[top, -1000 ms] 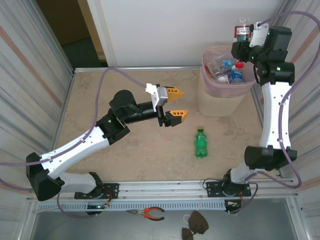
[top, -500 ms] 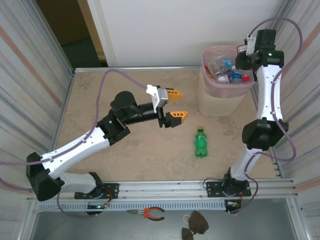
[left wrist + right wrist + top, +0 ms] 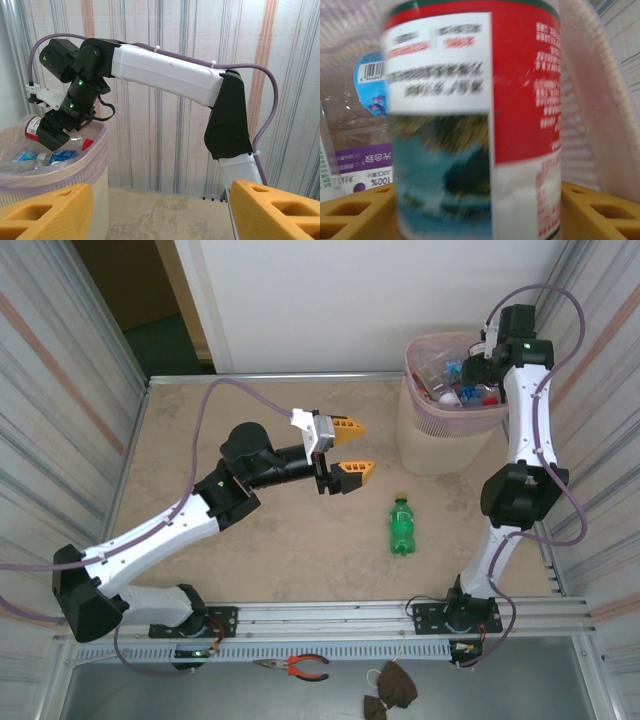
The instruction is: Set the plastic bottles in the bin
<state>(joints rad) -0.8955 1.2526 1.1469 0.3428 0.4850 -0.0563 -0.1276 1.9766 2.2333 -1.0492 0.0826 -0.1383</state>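
1. Top view. The left gripper (image 3: 347,448) hovers over the middle of the table (image 3: 200,430), its jaws wide and with nothing between them. One green bottle (image 3: 401,526) lies on its side on the table, near this gripper but apart from it, with the cap pointing to the far side. The bin (image 3: 420,445) stands in the far right corner and already has several bottles (image 3: 447,380) inside. The right gripper (image 3: 478,370) is above the bin's opening.
2. Top view, handling. I judge the green bottle to be light, with a thin wall that gives under pressure. It is round and smooth, so it can roll or slip. The best hold seems to be across the middle of the body, with the jaws set across its length and only a moderate squeeze.
3. Left wrist view. The two orange fingers (image 3: 42,212) stand far apart in the lower corners and hold nothing. Behind them the right arm (image 3: 165,75) bends down over the bin's rim. A red-labelled bottle (image 3: 34,127) is at its gripper, just above the heap.
4. Right wrist view. The red-labelled bottle stands between the orange fingers, which are close on both sides of it. It is blurred, so I cannot tell whether the jaws press it or not. The pink wall of the bin and other bottles are behind it.
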